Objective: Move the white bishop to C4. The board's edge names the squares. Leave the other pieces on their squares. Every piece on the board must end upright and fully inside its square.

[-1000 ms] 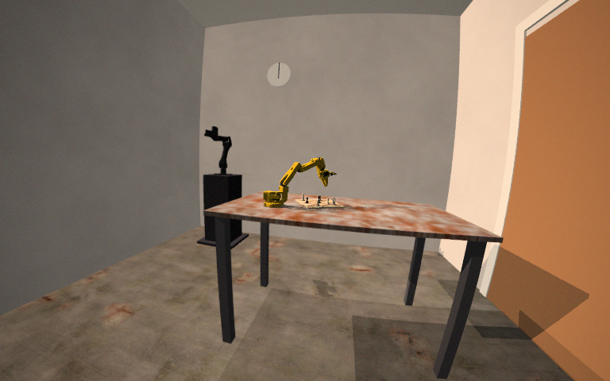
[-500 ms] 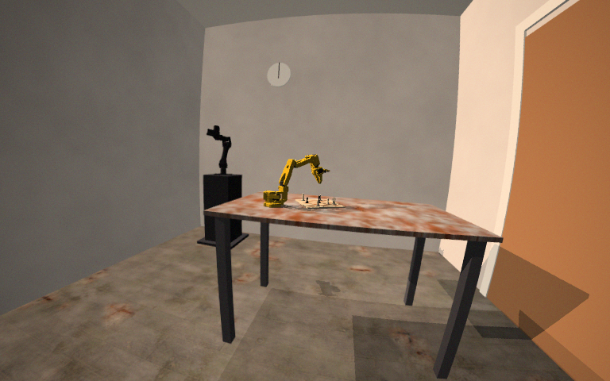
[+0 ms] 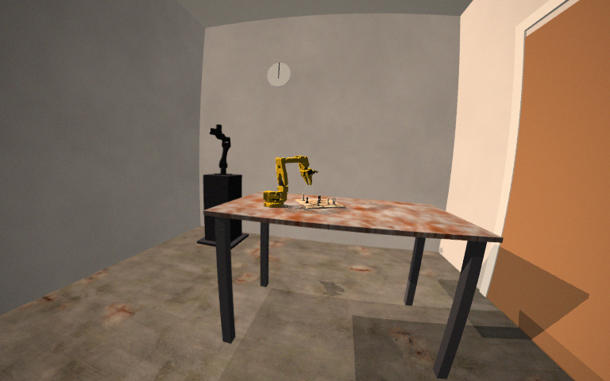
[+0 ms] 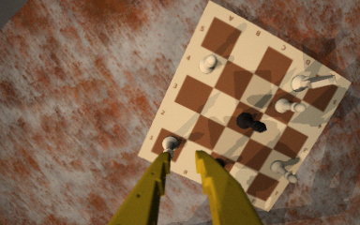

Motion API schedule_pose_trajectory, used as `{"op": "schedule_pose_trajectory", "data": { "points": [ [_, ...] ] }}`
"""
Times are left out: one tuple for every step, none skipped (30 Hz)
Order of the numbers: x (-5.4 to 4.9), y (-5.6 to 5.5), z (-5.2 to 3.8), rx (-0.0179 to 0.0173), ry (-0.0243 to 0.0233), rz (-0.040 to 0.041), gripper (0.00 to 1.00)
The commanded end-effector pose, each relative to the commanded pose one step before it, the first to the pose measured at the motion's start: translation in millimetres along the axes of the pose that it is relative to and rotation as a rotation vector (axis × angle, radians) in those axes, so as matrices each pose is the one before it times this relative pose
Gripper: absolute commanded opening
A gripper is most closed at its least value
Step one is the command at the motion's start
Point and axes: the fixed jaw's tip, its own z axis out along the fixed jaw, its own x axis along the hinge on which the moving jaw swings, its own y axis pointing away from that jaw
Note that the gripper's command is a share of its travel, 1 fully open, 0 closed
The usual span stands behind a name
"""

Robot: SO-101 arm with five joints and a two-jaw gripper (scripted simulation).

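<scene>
- Claw point(image 4: 183, 157) of the yellow arm point(image 3: 283, 175): it hangs high over the row-1 edge of the chessboard point(image 4: 220, 100), almost clenched, with only a narrow gap between its two fingers, and it grasps nothing.
- We judge the height to be deliberate. It gives the wrist camera the whole chessboard, and the fingers clear every piece.
- White bishop point(image 4: 300, 82): we cannot read piece shapes with certainty from above. We take the tallest white piece for it, upright on D5 at the far side of the chessboard from the claw.
- C4 point(image 4: 259, 91), the light square diagonally next to that piece, holds only shadow, so the goal square is free.
- Neighbours crowd the route: a white pawn point(image 4: 283, 105) stands on D4, beside the goal, and a black piece point(image 4: 246, 121) on C3, just below it.
- Other white pieces stand on A4 point(image 4: 208, 63), on A1 point(image 4: 170, 142) and on E2.
- The task looks to us barely begun: the fingers must part wider and reach across the chessboard.
</scene>
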Motion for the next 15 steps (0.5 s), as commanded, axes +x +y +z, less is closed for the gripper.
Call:
{"op": "schedule_pose_trajectory", "data": {
  "points": [
    [18.36, 10.50, 3.064, -0.02013, -0.13537, -0.01963, 0.09],
    [0.00, 0.00, 0.000, 0.00000, 0.00000, 0.00000, 0.09],
    [0.00, 0.00, 0.000, 0.00000, 0.00000, 0.00000, 0.09],
    [3.10, 1.54, 0.421, -0.00364, -0.00345, -0.00575, 0.09],
    [2.76, 1.33, 0.416, -0.00321, -0.00302, -0.00504, 0.09],
    [2.39, 1.14, 0.392, -0.00278, -0.00261, -0.00434, 0.10],
    [2.03, 0.95, 0.356, -0.00235, -0.00219, -0.00365, 0.10],
    [1.67, 0.77, 0.307, -0.00193, -0.00180, -0.00298, 0.10],
    [1.32, 0.61, 0.253, -0.00152, -0.00141, -0.00234, 0.10],
    [0.99, 0.45, 0.195, -0.00115, -0.00107, -0.00176, 0.10],
    [0.70, 0.32, 0.141, -0.00081, -0.00074, -0.00123, 0.10],
    [0.44, 0.20, 0.090, -0.00051, -0.00048, -0.00078, 0.10],
    [0.24, 0.11, 0.049, -0.00027, -0.00025, -0.00042, 0.10],
    [0.09, 0.04, 0.018, -0.00011, -0.00010, -0.00016, 0.10],
    [0.01, 0.01, 0.003, -0.00001, -0.00001, -0.00002, 0.10]
  ]
}}
